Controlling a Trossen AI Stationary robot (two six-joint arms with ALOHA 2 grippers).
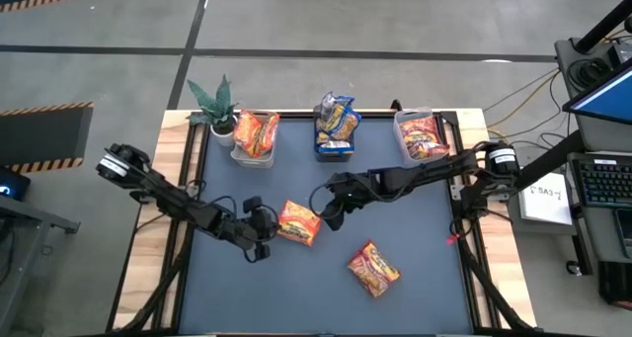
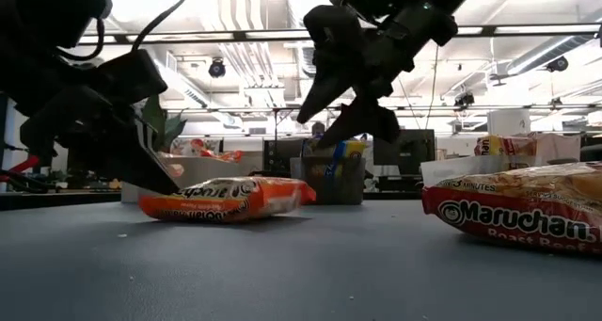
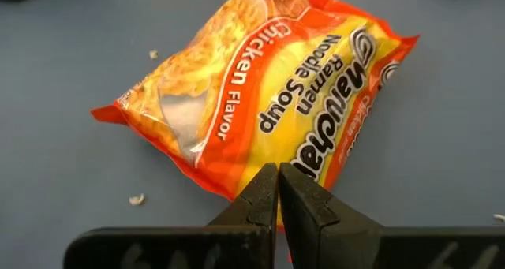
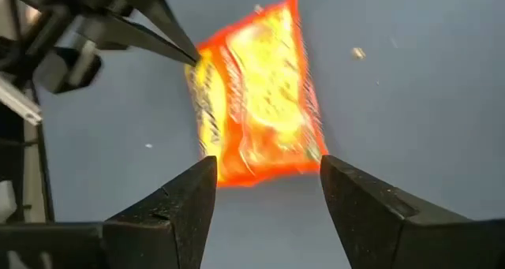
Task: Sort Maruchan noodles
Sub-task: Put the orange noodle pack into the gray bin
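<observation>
Right gripper [image 1: 329, 207] hangs above the dark mat near the table's middle, fingers spread, nothing between them; the orange packet [image 1: 298, 222] lies just beside it toward the left arm. Left gripper [image 1: 265, 234] sits low at that packet's opposite edge, its two fingers pressed together, tips at the wrapper's rim [image 3: 278, 192]; it grips nothing that I can see.

Packet itself: flat rectangular plastic pouch, orange border with a yellow centre, printed "Maruchan Ramen Noodle Soup" and "Chicken Flavor", noodle photo on one half, wrapper slightly puffed and creased. A few pale crumbs [image 3: 137, 199] lie on the mat near it.

A second packet [image 1: 372, 268], red-orange, labelled "Roast Beef" in the low view, lies flat on the mat nearer the front edge, well apart from both grippers.

Three bins along the far edge: left bin [image 1: 240, 154] holds orange packets, middle bin [image 1: 337, 149] blue-yellow ones, right bin [image 1: 405, 126] red ones. Small potted plant [image 1: 214, 102] stands beside the left bin.
</observation>
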